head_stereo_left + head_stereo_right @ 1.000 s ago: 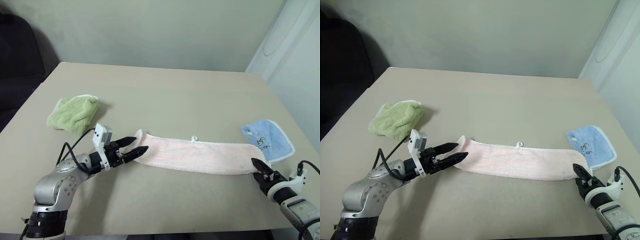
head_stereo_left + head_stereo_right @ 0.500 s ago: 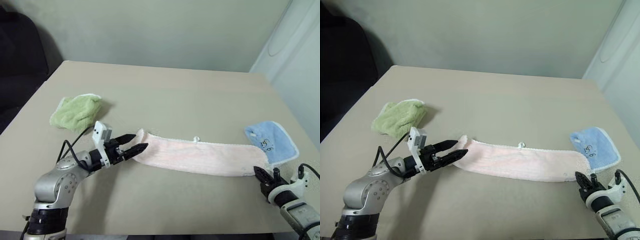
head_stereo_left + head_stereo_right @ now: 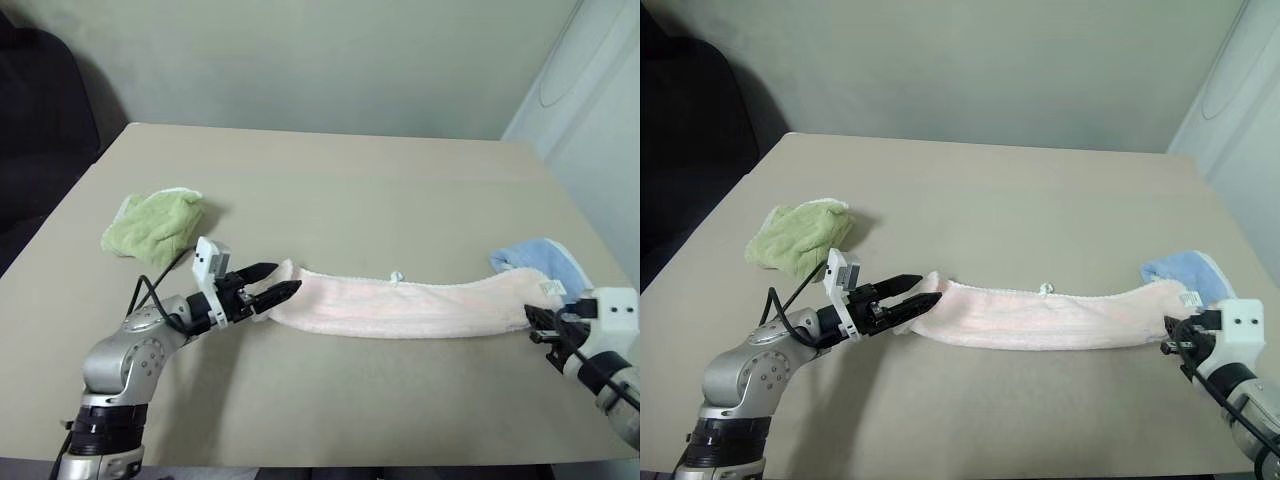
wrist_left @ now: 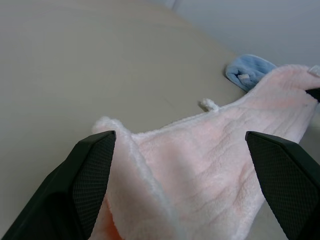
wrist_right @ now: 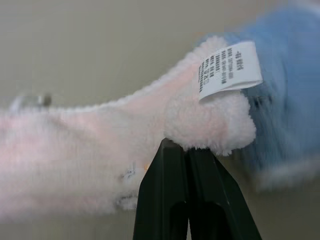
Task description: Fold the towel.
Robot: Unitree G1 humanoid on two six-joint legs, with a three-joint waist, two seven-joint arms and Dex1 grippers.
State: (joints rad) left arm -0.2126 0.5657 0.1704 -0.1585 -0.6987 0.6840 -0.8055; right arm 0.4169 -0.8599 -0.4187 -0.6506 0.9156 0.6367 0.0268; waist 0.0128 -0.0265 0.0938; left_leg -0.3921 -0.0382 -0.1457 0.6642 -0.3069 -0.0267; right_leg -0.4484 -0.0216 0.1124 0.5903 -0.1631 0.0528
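The pale pink towel (image 3: 400, 308) lies stretched in a long strip across the near part of the table. Its right end is raised off the surface, where my right gripper (image 3: 536, 322) is shut on its corner. In the right wrist view the right gripper (image 5: 176, 146) pinches the fluffy edge just under a white care label (image 5: 230, 67). My left gripper (image 3: 928, 289) is open at the towel's left end. The left wrist view has that end (image 4: 200, 170) lying between the two spread fingers (image 4: 90, 175).
A crumpled light green cloth (image 3: 152, 222) lies at the left of the tan table (image 3: 330, 190). A light blue cloth (image 3: 535, 255) sits just behind the towel's raised right end, near the table's right edge.
My right gripper has shut on the towel's right corner, rolled over and lifted it off the table. The left gripper has stayed at the left end, still open.
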